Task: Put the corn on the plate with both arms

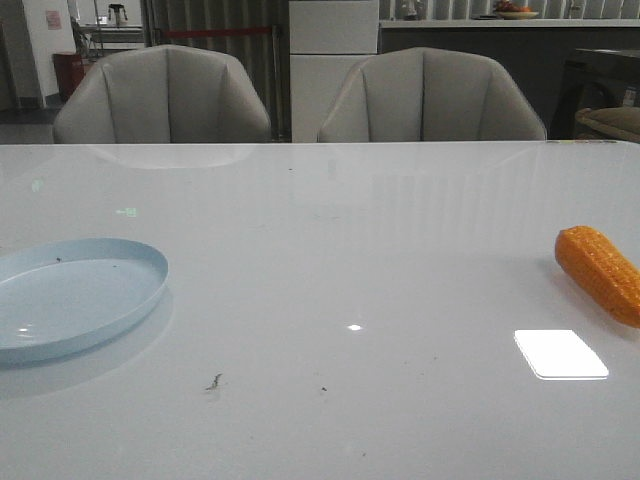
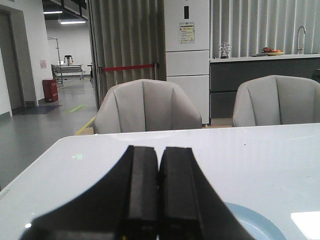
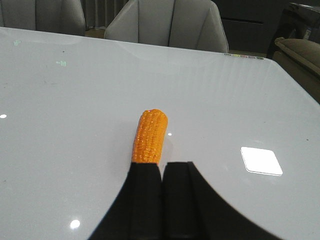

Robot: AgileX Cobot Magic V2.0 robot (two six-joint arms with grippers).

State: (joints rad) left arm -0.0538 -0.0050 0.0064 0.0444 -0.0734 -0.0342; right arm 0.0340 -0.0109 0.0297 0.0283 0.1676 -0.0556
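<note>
The orange corn (image 1: 602, 273) lies on the white table at the far right edge of the front view. It also shows in the right wrist view (image 3: 150, 136), just beyond my right gripper (image 3: 162, 165), whose jaws are shut and empty; the left finger hides the corn's near end. The pale blue plate (image 1: 70, 296) sits at the far left of the table, with a few dark specks. A slice of it shows in the left wrist view (image 2: 260, 225), behind my left gripper (image 2: 159, 150), which is shut and empty. Neither arm shows in the front view.
Two grey chairs (image 1: 165, 97) (image 1: 432, 97) stand behind the table's far edge. Small dark crumbs (image 1: 214, 382) lie on the table near the front. A bright light reflection (image 1: 560, 354) lies on the table near the corn.
</note>
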